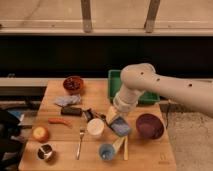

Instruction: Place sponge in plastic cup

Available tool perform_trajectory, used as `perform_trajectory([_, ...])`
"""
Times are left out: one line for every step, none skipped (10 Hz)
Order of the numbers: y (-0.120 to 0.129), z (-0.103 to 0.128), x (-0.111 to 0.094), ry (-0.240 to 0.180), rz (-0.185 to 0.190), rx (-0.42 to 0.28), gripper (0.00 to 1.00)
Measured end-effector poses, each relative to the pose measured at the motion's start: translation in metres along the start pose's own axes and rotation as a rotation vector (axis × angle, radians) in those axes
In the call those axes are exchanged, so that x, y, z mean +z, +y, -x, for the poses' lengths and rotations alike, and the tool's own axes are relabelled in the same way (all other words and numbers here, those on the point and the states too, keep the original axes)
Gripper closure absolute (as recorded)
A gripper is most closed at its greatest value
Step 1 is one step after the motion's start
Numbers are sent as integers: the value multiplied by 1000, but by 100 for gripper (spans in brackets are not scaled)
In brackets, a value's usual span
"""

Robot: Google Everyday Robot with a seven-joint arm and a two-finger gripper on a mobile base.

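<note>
Now the claw point(118, 123) pinches the sponge point(121, 128) tight. The plastic cup point(106, 151) sits just below it. Move over slowly, then let go.

— Where's the sponge point(121, 128)?
— That blue-grey block, tilted, held up off the table point(150, 155) in the shut gripper point(116, 120), right of the middle.
— And the plastic cup point(106, 151)?
— Light blue, upright, mouth open, standing near the table's front edge, just below-left of the sponge.
</note>
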Motion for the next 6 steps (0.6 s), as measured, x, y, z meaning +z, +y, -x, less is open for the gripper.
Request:
perform_trajectory([0, -1, 0, 1, -1, -1, 100])
perform_trajectory([0, -2, 1, 3, -5, -2, 100])
perform_trajectory([0, -8, 5, 7, -8, -1, 100])
perform_trajectory([1, -20, 8, 7, -9, 3, 100])
perform_trajectory([3, -32, 12, 4, -6, 6, 100])
perform_trajectory([4, -45, 16, 0, 1, 14, 100])
